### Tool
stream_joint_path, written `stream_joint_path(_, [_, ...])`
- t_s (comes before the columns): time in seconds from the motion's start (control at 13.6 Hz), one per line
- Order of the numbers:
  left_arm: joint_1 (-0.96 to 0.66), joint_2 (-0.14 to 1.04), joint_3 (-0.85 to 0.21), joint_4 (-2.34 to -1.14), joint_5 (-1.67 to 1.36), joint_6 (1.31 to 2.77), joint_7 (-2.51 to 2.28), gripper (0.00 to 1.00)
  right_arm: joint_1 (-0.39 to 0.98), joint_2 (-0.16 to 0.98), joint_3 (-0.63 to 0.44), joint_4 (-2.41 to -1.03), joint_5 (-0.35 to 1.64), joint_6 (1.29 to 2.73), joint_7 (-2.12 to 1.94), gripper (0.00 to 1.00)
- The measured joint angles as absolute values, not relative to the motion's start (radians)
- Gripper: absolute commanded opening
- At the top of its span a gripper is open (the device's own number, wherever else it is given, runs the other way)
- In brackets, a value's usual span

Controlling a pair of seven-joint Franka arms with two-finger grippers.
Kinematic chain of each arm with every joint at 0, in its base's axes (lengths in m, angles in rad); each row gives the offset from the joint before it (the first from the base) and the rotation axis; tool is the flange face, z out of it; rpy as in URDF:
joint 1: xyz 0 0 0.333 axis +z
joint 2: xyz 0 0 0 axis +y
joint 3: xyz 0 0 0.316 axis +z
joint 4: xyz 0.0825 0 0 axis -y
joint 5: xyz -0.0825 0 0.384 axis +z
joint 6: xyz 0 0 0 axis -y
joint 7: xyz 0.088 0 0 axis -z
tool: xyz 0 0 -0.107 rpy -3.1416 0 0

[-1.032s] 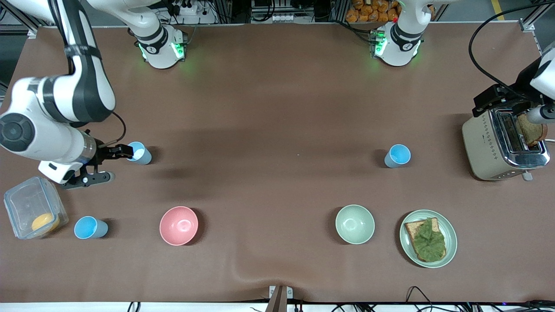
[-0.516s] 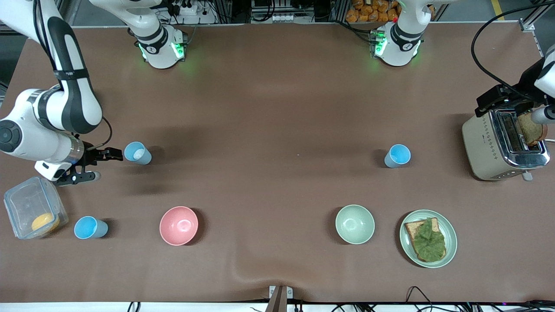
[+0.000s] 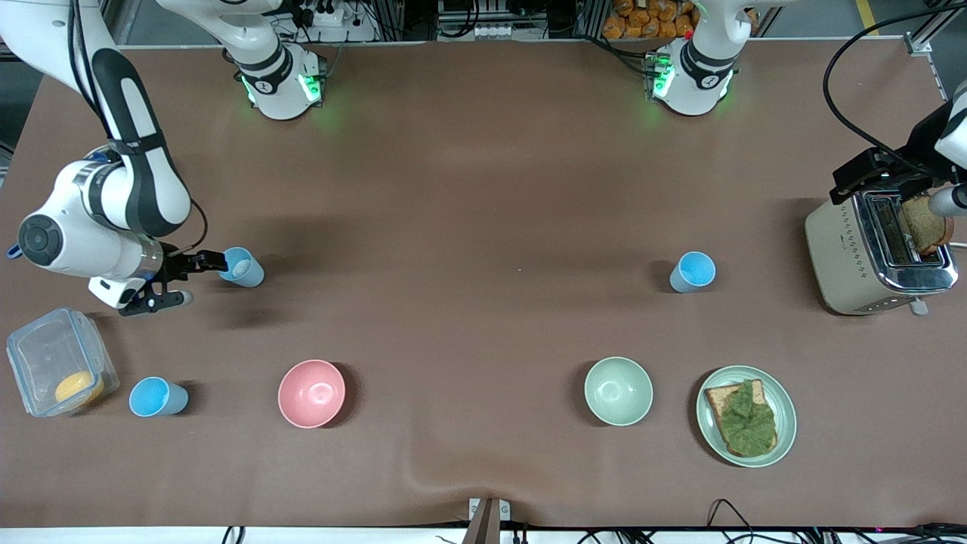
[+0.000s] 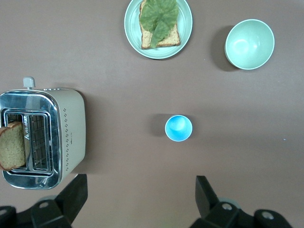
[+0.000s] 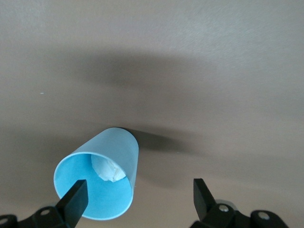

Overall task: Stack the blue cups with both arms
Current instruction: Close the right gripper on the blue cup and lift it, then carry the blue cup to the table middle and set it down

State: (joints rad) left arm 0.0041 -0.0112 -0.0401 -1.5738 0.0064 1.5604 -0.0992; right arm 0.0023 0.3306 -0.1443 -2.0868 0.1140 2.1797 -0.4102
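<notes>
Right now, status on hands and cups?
Right hand open, at pale cup, not gripping. Left hand open, over toaster. Bright cup untouched. Third cup beside container.

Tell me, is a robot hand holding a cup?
No. The right gripper is open beside the pale blue cup, one finger at its rim. The left gripper is open too, over the table.

Three upright blue cups [image 3: 242, 267], well apart.
</notes>
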Motion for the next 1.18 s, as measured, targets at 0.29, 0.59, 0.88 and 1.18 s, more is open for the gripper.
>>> stream_joint_path(0.29, [0.004,-0.011,-0.040,-1.574,0.006,1.560,-0.099,1.00,0.002,0.361,-0.144,-2.087,0.155,2.185,-0.420,0.00])
stream_joint_path(0.59, [0.005,-0.011,-0.040,-1.574,0.006,1.560,-0.099,1.00,0.003,0.366,-0.141,-2.083,0.213,2.173,-0.415,0.00])
stream_joint_path(0.88, [0.005,-0.011,-0.040,-1.574,0.006,1.560,-0.099,1.00,0.085,0.363,-0.129,-1.987,0.263,2.020,-0.238,0.00])
stream_joint_path(1.18, [0.005,-0.010,-0.040,-1.574,0.006,1.560,-0.099,1.00,0.338,0.356,-0.120,-1.867,0.352,1.942,0.134,0.00])
